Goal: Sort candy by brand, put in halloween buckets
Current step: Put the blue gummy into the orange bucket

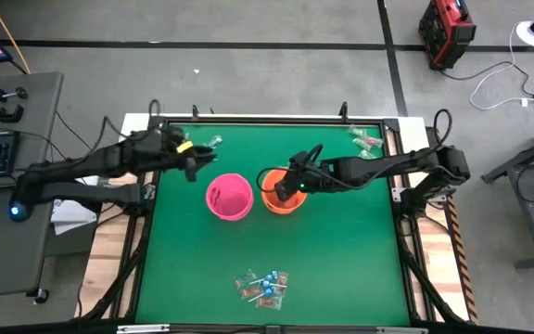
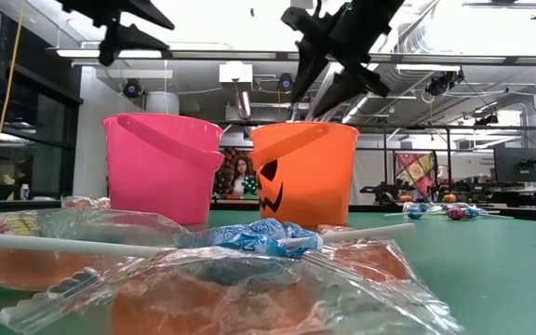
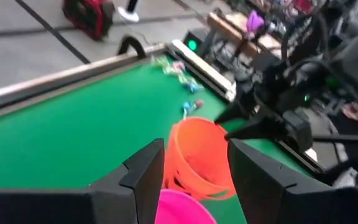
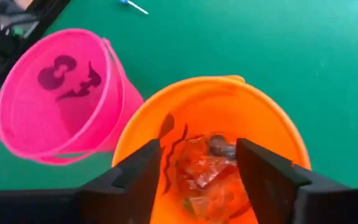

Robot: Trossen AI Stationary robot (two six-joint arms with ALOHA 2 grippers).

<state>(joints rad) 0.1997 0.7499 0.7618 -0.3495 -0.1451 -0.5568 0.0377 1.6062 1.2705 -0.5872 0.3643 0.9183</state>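
Candy (image 1: 262,286) waits at six o'clock: light, crinkly, slippery; pinch lollipops by the stick. Right tool (image 4: 197,171) released over orange bucket (image 4: 272,118); left tool (image 3: 194,171) open, empty.

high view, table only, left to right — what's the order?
left gripper → pink bucket → orange bucket with the right gripper over it → candy at the far right corner.

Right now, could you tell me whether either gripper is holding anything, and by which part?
Nothing is held. The right gripper hangs open above the orange bucket, red-wrapped candy lying inside; the left gripper is open and empty.
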